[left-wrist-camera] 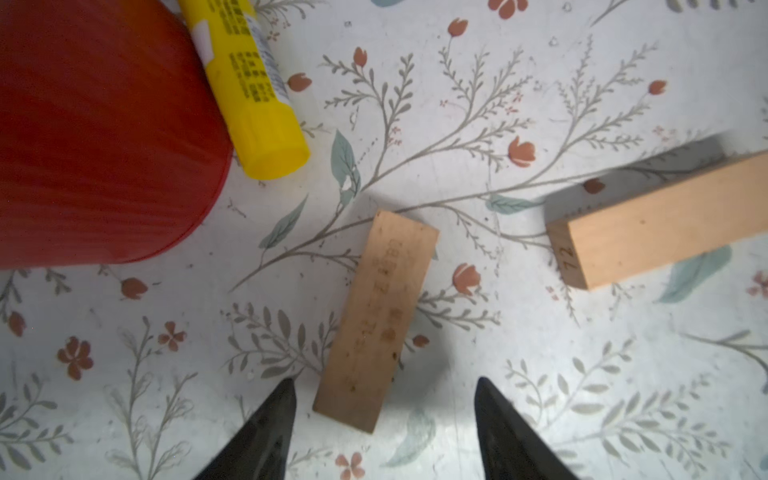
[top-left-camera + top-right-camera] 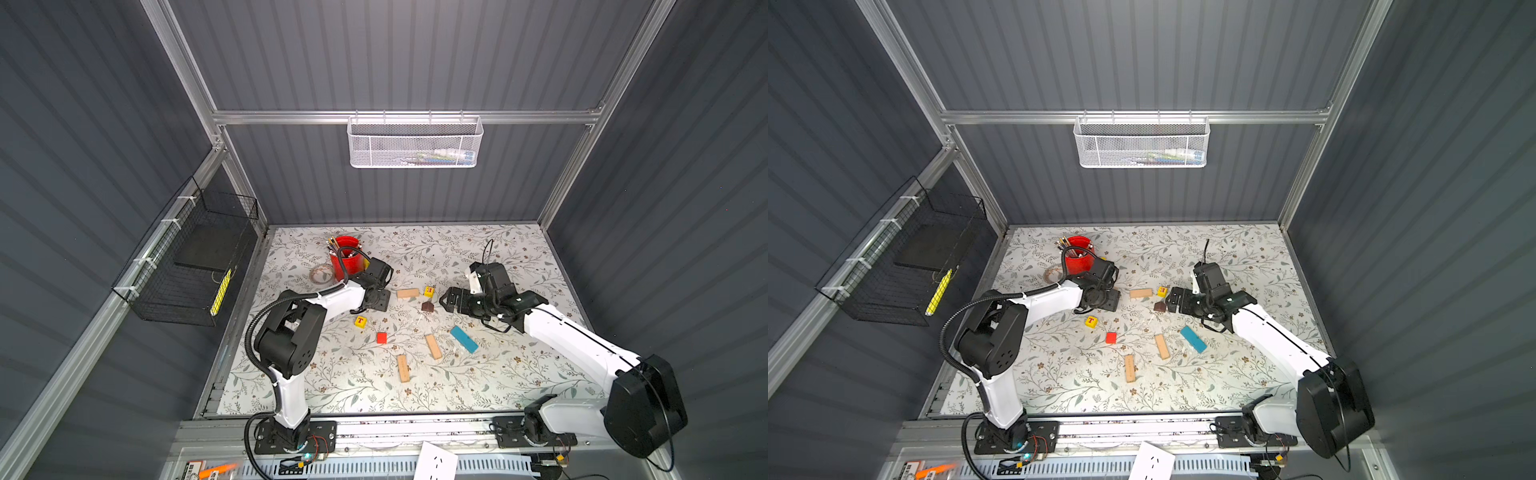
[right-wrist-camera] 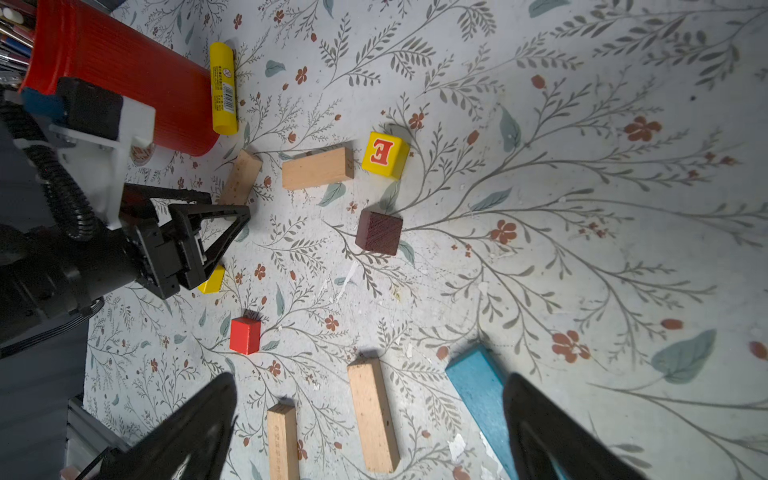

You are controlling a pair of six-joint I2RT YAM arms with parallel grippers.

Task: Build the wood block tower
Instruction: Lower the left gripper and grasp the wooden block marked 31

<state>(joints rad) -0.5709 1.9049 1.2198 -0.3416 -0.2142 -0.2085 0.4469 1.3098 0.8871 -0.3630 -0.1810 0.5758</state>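
Plank (image 1: 376,320) end between parted left fingers (image 1: 266,432)

Both top views look steeply down from high above the front edge, taking in the whole table (image 2: 498,386) and both arms (nearly the same picture, shifted slightly sideways). The left wrist camera sits close over the table, facing past the left gripper (image 1: 384,384) onto a tan plank (image 1: 376,320) near the red cup (image 1: 95,137). The right wrist camera stands farther off behind the right gripper (image 3: 370,378), and shares that plank and cup.
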